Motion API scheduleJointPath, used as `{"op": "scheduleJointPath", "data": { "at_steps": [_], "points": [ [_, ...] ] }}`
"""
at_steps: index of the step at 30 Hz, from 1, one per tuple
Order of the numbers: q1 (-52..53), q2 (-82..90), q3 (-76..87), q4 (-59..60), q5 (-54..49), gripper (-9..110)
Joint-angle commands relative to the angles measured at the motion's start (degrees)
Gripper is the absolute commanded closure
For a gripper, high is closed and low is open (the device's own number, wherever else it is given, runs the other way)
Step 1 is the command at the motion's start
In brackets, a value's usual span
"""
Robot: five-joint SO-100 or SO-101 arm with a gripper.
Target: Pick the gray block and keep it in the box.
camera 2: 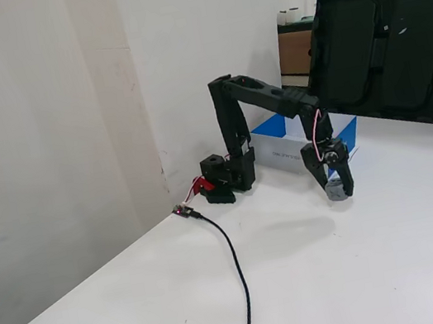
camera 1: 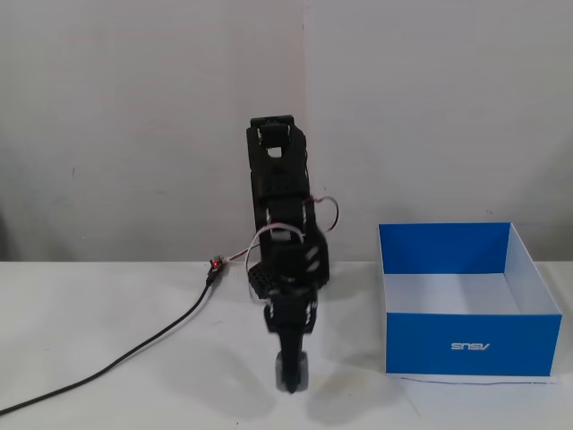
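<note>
My black arm reaches forward and points its gripper (camera 1: 293, 374) straight down at the table. The gray block (camera 1: 286, 371) sits between the fingers, at or just above the table top; the fingers are closed against it. In another fixed view the gripper (camera 2: 339, 188) holds the same block (camera 2: 336, 190) low over the table. The box (camera 1: 466, 345), with blue walls and a white floor, stands to the right of the gripper in a fixed view, open and empty. In another fixed view the box (camera 2: 283, 152) lies behind the arm, partly hidden.
A black cable (camera 1: 134, 354) runs from the arm's base across the table to the front left, also seen in another fixed view (camera 2: 235, 268). A large black panel (camera 2: 388, 39) stands at the table's far right. A white wall is behind the arm.
</note>
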Motion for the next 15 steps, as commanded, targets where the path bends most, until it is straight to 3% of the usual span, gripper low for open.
{"op": "scheduleJointPath", "data": {
  "at_steps": [1,15],
  "points": [
    [-3.52,7.65,-9.05,4.66,-3.25,96],
    [-24.26,15.21,-16.70,13.01,-12.66,96]
  ]
}}
